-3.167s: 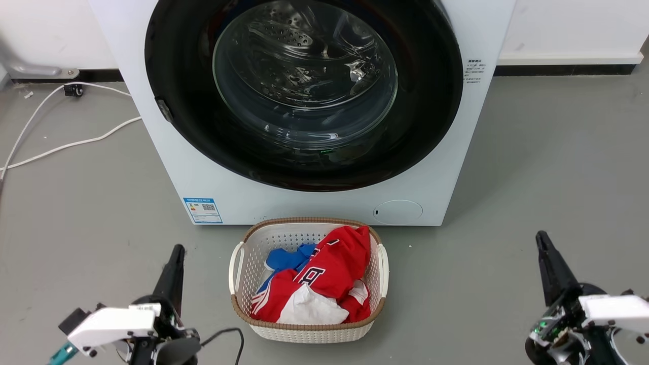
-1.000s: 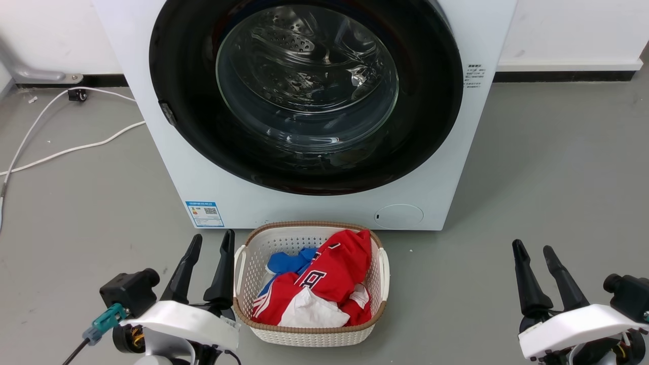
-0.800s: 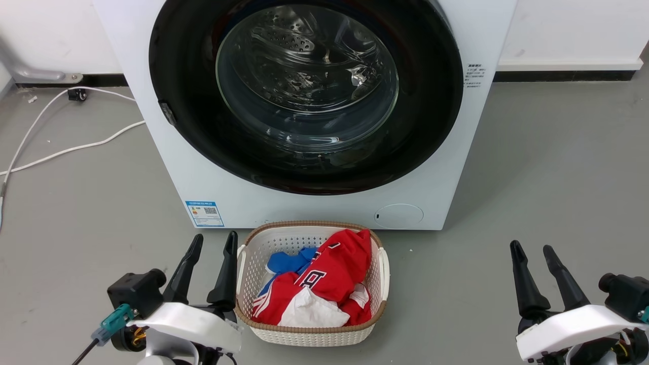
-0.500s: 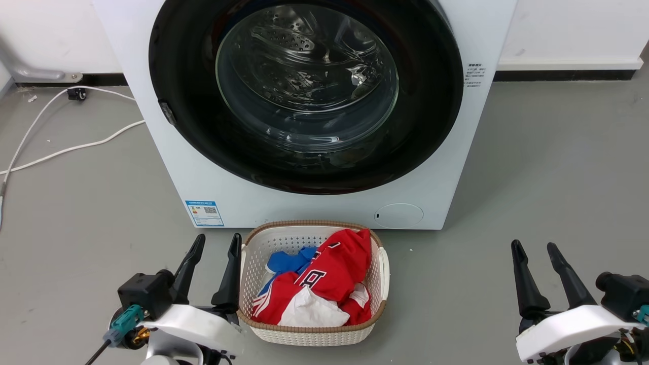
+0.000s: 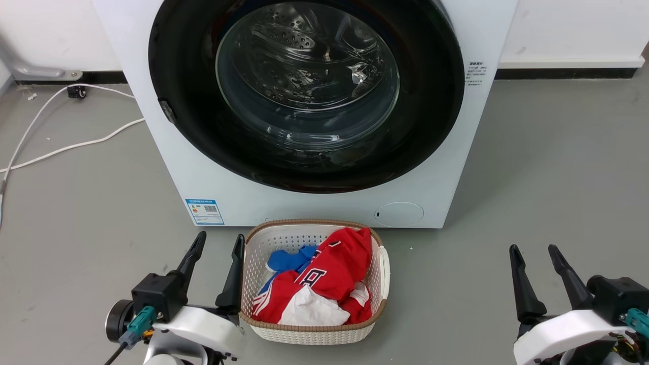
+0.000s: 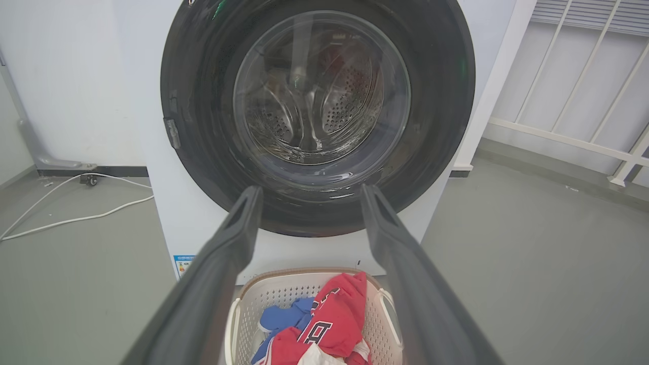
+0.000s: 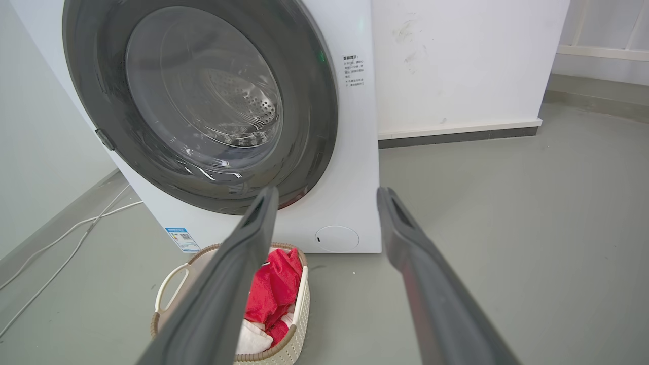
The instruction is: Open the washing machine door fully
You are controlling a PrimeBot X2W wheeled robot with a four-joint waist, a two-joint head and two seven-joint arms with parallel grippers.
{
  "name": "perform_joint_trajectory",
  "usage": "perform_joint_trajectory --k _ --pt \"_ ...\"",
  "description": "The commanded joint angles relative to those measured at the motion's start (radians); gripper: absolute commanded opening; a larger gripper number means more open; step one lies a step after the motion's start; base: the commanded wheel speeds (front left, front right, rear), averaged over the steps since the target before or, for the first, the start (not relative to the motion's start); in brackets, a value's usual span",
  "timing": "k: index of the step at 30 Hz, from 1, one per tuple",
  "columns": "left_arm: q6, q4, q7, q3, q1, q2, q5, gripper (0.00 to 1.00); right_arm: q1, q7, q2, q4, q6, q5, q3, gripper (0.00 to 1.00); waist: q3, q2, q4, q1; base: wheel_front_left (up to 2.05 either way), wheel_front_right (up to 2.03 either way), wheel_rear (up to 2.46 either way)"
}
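The white washing machine [image 5: 213, 167] [image 6: 203, 233] [image 7: 355, 167] stands at the back middle of the floor. Its round glossy black washing machine door [image 5: 182, 101] [image 6: 203, 126] [image 7: 304, 126] lies flat against the front, shut, and the steel drum shows through the clear glass bowl. A small latch piece [image 5: 166, 110] sits on the door's left rim. My left gripper [image 5: 219, 240] [image 6: 307, 195] hovers open at the lower left, beside the basket. My right gripper [image 5: 533, 249] [image 7: 327, 196] is open at the lower right, well short of the machine. Both hold nothing.
A white woven-look laundry basket [image 5: 304, 332] [image 6: 234, 314] [image 7: 165, 291] with red, blue and white clothes sits on the grey floor right in front of the machine. White cables [image 5: 61, 149] trail across the floor at the left. A white wall runs behind.
Both grippers went from shut, edge-on poses to open ones. Over the last second the left gripper has shifted slightly right toward the basket. The door stays shut.
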Motion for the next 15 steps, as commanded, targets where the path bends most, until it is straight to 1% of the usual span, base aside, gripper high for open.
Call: perform_joint_trajectory --k 1,15 --pt "0.003 -0.003 -0.008 -0.005 -0.020 0.006 0.024 1.00 0.004 -0.006 0.002 -0.009 0.002 -0.021 0.002 1.00 0.000 -0.0001 0.000 0.0000 0.00 0.00 0.00" --pt "0.003 0.026 -0.038 -0.019 -0.021 0.008 0.106 1.00 0.007 -0.041 0.004 0.002 0.002 -0.088 -0.002 1.00 0.000 -0.0001 -0.003 0.0000 0.00 0.00 0.00"
